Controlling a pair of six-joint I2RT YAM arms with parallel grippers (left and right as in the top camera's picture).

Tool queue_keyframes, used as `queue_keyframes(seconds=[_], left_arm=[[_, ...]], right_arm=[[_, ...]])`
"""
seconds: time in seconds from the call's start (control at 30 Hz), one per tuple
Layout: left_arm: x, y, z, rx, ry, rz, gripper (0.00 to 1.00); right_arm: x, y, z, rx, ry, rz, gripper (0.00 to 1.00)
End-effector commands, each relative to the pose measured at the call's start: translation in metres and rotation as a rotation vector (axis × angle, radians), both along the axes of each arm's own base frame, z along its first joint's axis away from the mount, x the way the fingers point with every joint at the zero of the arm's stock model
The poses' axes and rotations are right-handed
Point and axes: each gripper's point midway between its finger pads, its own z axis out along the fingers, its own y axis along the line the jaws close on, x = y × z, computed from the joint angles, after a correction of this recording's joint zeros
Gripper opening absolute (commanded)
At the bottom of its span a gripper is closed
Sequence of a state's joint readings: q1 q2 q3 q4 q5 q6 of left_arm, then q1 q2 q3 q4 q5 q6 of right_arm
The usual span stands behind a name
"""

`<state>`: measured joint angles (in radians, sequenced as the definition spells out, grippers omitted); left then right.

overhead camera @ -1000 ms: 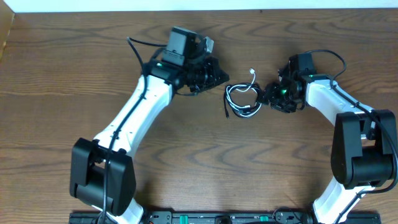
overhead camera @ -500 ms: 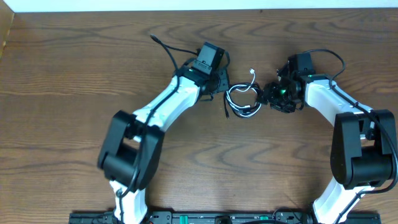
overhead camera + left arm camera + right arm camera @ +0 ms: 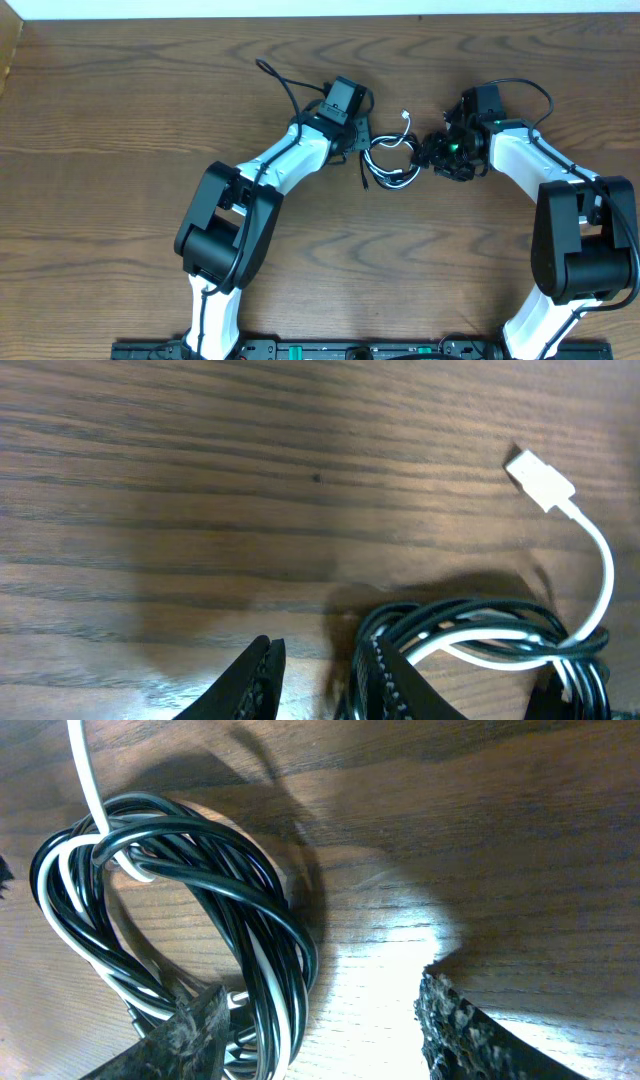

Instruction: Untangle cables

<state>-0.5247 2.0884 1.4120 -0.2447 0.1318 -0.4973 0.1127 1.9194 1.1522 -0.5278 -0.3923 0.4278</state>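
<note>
Nearest, at the front edge of the wooden counter (image 3: 100,250): the bases of two white-and-black arms, left arm (image 3: 225,215) and right arm (image 3: 580,230), both reaching away toward the middle.

Further in, at mid-counter: the cables (image 3: 390,160), a small tangled coil of black strands wound with one white, flat on the wood. Just left of them, the left end effector (image 3: 357,138); just right, the right end effector (image 3: 432,152).

From the left wrist: left end effector (image 3: 320,655) spread a little, bare wood in the gap, pinching nothing. Just beside the finger (image 3: 385,670) on the view's right, the cables (image 3: 470,635). Beyond, a white cord arcing out of the bundle to a small white plug (image 3: 540,478) on the wood.

From the right wrist: right end effector (image 3: 320,1005) spread wide, pinching nothing. Near edge of the cables (image 3: 190,890) beside the finger (image 3: 190,1040) on the view's left, partly inside the gap. Further off, the white strand hooked around the black ones.

Farthest: bare wood up to the counter's back edge.
</note>
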Motion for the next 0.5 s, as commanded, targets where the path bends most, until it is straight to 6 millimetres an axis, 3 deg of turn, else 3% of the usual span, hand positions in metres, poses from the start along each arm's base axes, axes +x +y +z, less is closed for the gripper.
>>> queue_keyframes(seconds=[0.0,0.47], left_arm=[[-0.005,-0.008,-0.01,0.053,-0.018,-0.084,0.3],[-0.014,-0.002,-0.032,0.131,0.017,-0.076,0.28]], right_arm=[[-0.003,-0.001,-0.007,-0.026,0.008,0.021,0.58],[-0.004,-0.001,-0.007,-0.027,0.01,0.024,0.59]])
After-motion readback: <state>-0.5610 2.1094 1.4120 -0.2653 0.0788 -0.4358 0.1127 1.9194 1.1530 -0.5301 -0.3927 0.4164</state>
